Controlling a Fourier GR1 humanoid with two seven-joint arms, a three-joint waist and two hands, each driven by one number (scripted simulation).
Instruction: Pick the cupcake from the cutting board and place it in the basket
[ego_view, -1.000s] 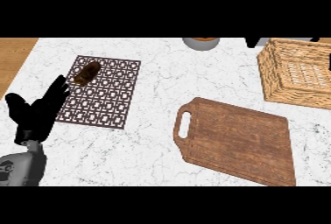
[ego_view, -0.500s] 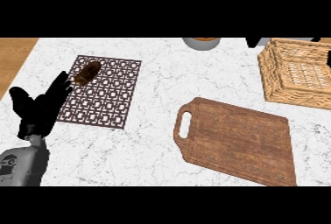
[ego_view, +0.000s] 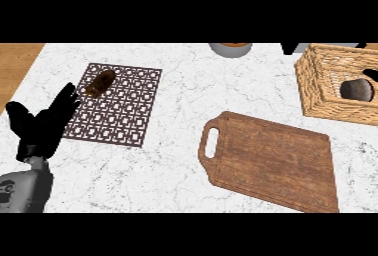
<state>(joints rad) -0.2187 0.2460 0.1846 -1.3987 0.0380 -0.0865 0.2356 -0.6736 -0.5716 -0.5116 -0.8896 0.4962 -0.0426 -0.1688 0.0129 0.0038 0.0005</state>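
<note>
The cupcake (ego_view: 99, 83) lies in the wicker basket at the tabletop's (ego_view: 184, 90) far right corner, not on the cutting board (ego_view: 272, 159), whose wooden face shows nothing on it. Another brown object lies on the patterned brown mat near the far left corner, its long axis running diagonally, from the mat's far edge toward its left edge. The left robot hand (ego_view: 40, 125) shows at the left edge of the tabletop with its fingers straight and spread, holding nothing; that other object sits just beyond its fingertips (ego_view: 68, 95), up and slightly to the right. The right robot hand is by far the nearer one to the cupcake. Of the right robot hand only dark shapes show around the basket (ego_view: 325, 95) at the far right corner, so I cannot tell its state.
</note>
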